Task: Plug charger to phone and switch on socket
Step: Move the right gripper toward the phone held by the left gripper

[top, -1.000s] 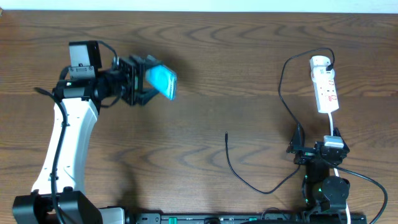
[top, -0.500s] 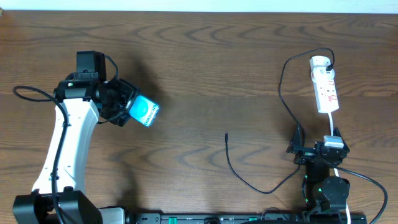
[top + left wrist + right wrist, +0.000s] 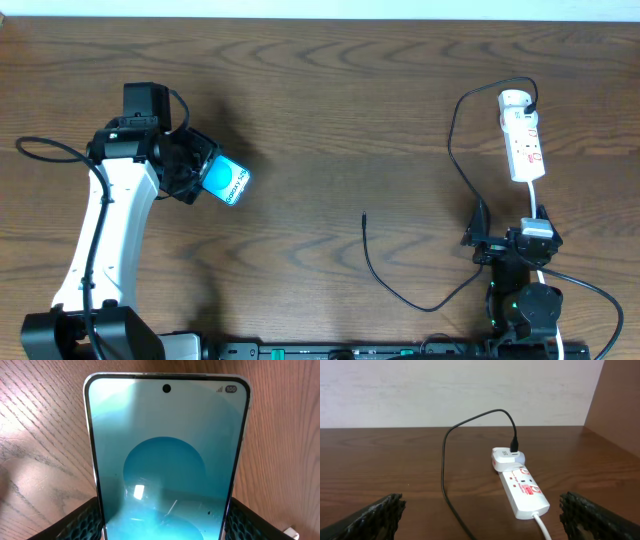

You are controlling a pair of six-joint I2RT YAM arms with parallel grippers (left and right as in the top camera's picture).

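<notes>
My left gripper [image 3: 200, 178] is shut on the phone [image 3: 227, 182], a light blue screen held tilted above the left side of the table. In the left wrist view the phone [image 3: 167, 455] fills the frame between the two black fingers [image 3: 165, 525]. The charger is a thin black cable [image 3: 452, 140] running from the white socket [image 3: 522, 140] at the far right down to its free plug tip [image 3: 364, 214] near the table's middle. My right gripper [image 3: 508, 243] is open and empty, near the front edge, just in front of the socket [image 3: 522, 487].
The socket's white cord [image 3: 533, 200] runs toward the right arm's base. A white adapter [image 3: 507, 457] with the cable plugged in sits at the socket's far end. The brown wooden table [image 3: 330, 100] ends at a pale wall at the back.
My left gripper has pulled the phone back left and down, from the far middle-left toward the arm, and turned it. The right arm, cable and socket have not moved.
</notes>
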